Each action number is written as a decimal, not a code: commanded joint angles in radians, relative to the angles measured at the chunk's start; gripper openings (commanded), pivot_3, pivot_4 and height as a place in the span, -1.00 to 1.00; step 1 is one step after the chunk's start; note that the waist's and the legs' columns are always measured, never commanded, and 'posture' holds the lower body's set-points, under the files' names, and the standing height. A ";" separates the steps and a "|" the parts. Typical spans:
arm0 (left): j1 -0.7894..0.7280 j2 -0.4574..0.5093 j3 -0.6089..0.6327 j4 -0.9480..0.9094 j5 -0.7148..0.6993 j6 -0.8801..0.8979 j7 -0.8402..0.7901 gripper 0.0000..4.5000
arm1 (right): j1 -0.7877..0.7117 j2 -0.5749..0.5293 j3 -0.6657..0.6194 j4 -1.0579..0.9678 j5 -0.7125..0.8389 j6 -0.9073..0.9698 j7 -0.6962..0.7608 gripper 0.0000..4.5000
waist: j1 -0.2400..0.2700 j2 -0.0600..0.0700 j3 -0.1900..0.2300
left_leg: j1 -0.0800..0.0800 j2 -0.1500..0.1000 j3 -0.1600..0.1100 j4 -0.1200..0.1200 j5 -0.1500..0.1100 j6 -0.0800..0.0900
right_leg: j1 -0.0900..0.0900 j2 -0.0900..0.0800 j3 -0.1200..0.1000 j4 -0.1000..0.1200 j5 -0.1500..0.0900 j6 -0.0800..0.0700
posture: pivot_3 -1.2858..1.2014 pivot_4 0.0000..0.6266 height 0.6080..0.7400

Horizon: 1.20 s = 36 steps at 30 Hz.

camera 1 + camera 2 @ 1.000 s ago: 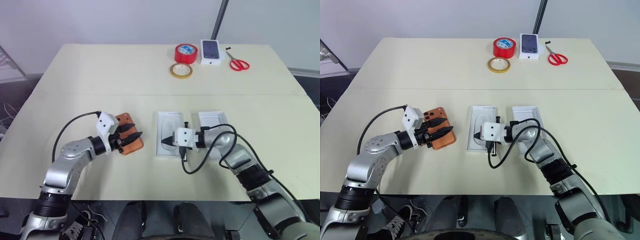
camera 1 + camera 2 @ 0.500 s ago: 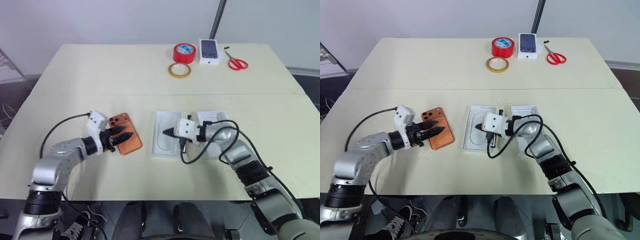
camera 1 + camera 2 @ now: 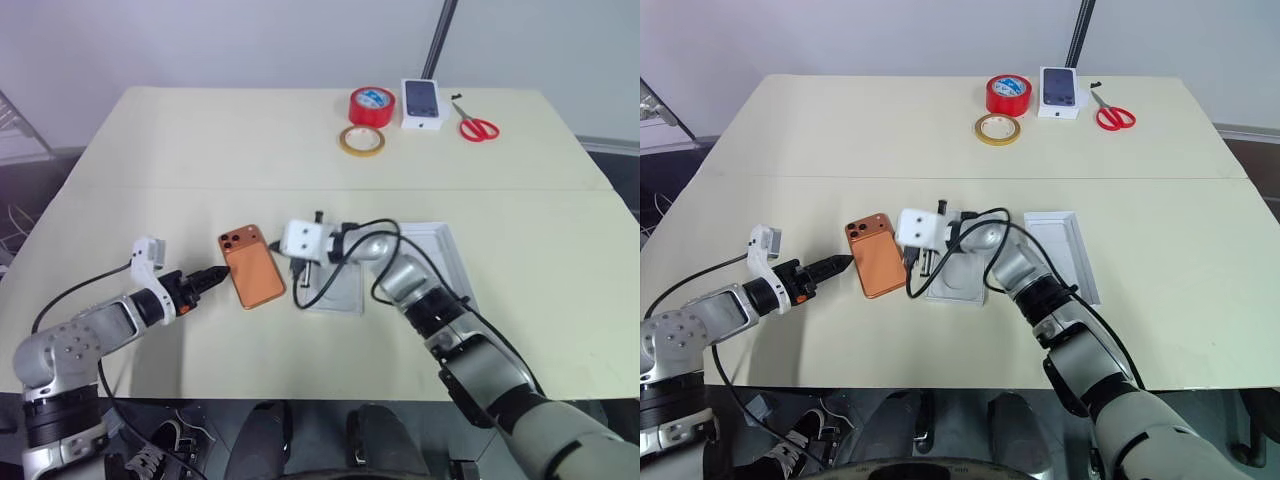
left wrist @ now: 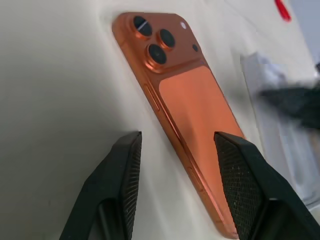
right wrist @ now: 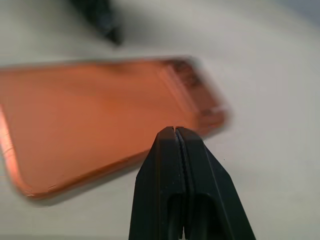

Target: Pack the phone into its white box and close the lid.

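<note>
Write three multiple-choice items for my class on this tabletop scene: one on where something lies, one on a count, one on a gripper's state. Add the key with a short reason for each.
1. Where does the phone lie?
A. Flat on the table, back up, between the two grippers
B. Inside the white box
C. Beside the scissors

2. How many rolls of tape are at the table's far edge?
A. One
B. Two
C. Three

3. How do the right gripper's fingers stand?
A. Wide apart
B. Clamped on the phone
C. Pressed together, holding nothing

Key: A, the phone rests on the table between the left gripper and the right gripper. B, a red tape roll and a yellowish tape roll lie there. C, the right wrist view shows its fingers shut short of the phone.
</note>
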 commanded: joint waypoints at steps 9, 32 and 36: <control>-0.065 -0.052 0.024 0.007 -0.095 0.199 0.159 0.08 | -0.123 0.001 0.039 0.121 -0.117 -0.082 -0.005 -0.98 | -0.002 0.000 0.000 | 0.000 0.000 0.000 -0.001 0.001 -0.002 | 0.000 0.001 0.000 0.000 0.000 0.000 | 0.03 -0.52 1.00; -0.250 -0.072 -0.112 0.173 0.013 0.241 0.100 0.08 | 0.028 0.025 0.018 -0.098 -0.056 0.057 0.138 -0.98 | 0.000 0.001 -0.004 | 0.005 -0.002 -0.003 -0.002 0.001 -0.003 | 0.006 0.000 -0.002 -0.002 0.000 0.000 | 0.03 -0.52 1.00; -0.234 -0.021 -0.068 0.189 0.012 0.241 0.064 0.08 | 0.032 0.021 0.014 -0.100 -0.057 0.060 0.129 -0.98 | -0.004 0.000 -0.003 | 0.004 -0.002 -0.004 -0.003 0.001 -0.003 | 0.005 0.000 -0.002 -0.001 0.000 0.000 | 0.03 -0.52 1.00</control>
